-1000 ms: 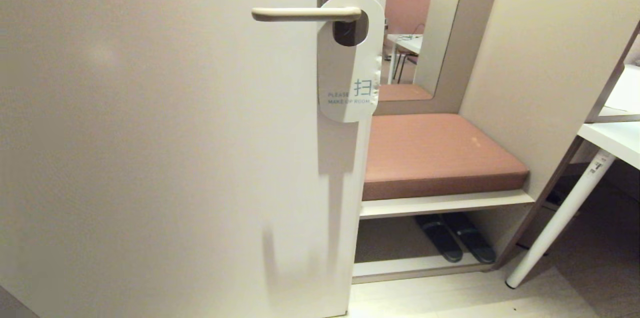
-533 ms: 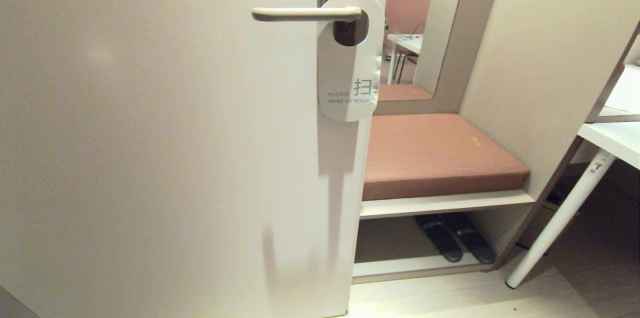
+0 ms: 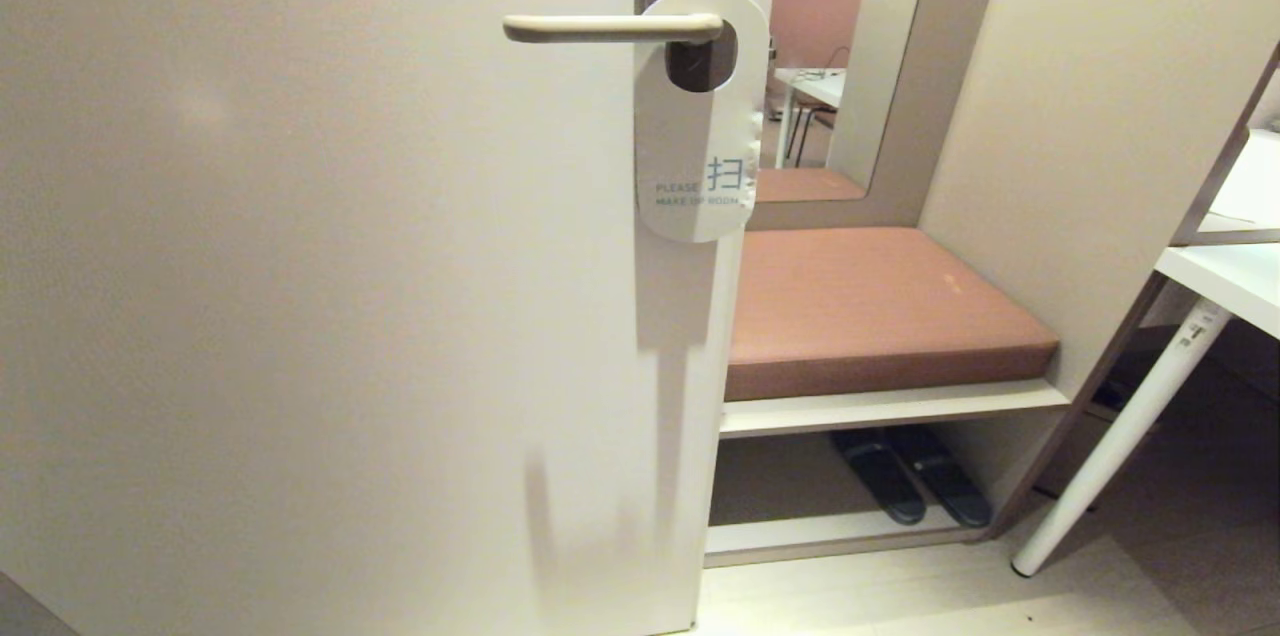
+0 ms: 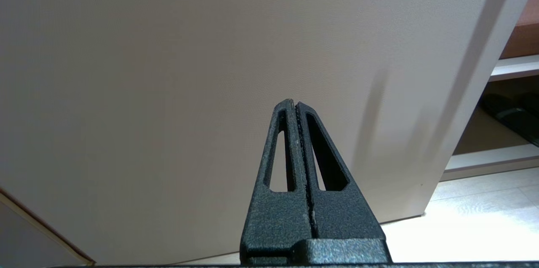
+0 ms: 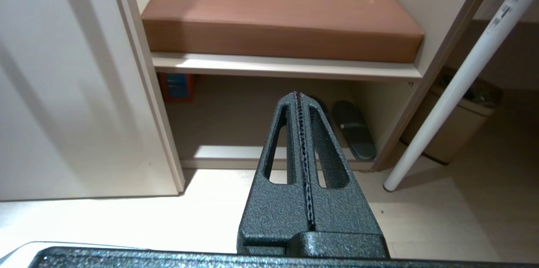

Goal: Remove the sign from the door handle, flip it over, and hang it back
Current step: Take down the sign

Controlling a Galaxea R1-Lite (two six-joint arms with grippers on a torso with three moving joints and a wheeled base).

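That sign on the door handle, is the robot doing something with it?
Not yet. The sign hangs on the door handle, white "make up room" face outward. Nothing touches it. The left gripper is shut and empty, low before the door; the right gripper, also shut and empty, points toward the slippers.

The sign point(image 3: 690, 156) is showing a smooth, matt white card face. The door handle point(image 3: 610, 27) is looking satin cream. The bench point(image 3: 880, 311) cushion is appearing leather-like; each gripper point(image 4: 296, 105) is showing rough, grainy black.
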